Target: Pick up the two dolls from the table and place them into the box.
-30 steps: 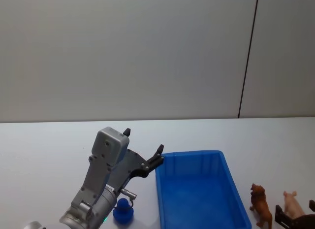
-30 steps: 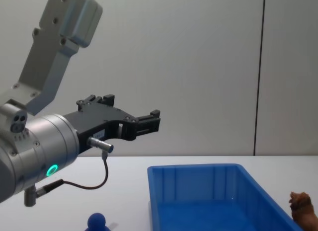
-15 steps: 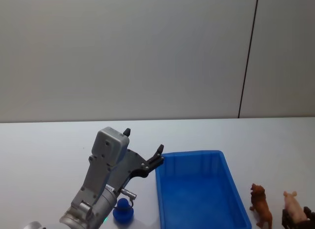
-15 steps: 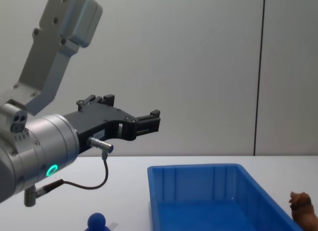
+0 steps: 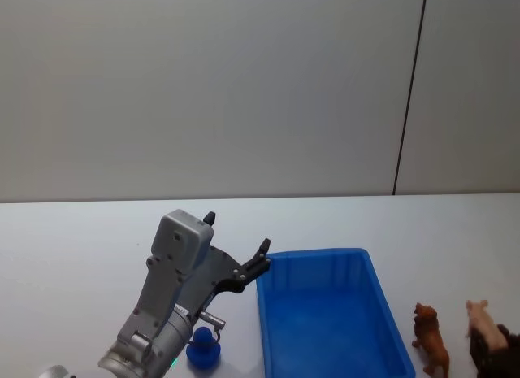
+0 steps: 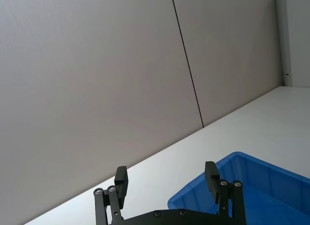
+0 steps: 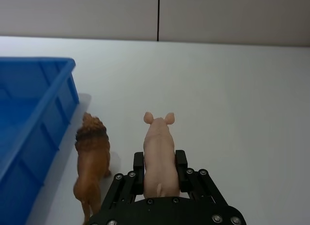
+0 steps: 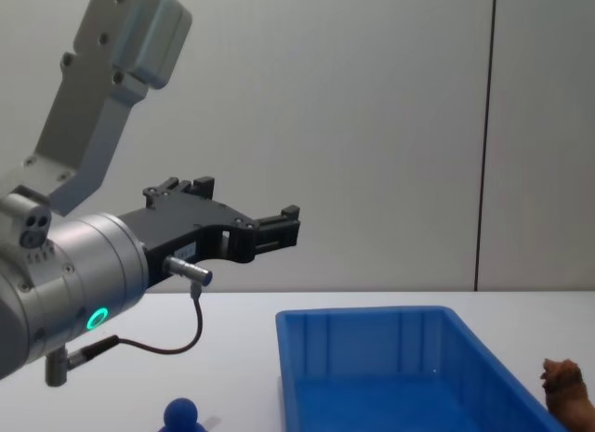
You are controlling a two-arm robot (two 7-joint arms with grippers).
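The right gripper [image 7: 160,161] was clamped on a pink pig [image 7: 159,133], with the brown lion [image 7: 92,152] standing just beside it on the bench [image 7: 232,89], near the box [image 7: 29,133]. Swinging toward the box could topple the lion. The left gripper [image 6: 166,175] hung wide open by the box's left wall. The blue doll [image 5: 202,349] stood on the bench beneath that arm.

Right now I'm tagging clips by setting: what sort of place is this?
Probably a robot test bench, not a home: a plain white table against a bare grey wall, a blue bin, the left gripper open above the table and the right gripper closed on a toy pig.
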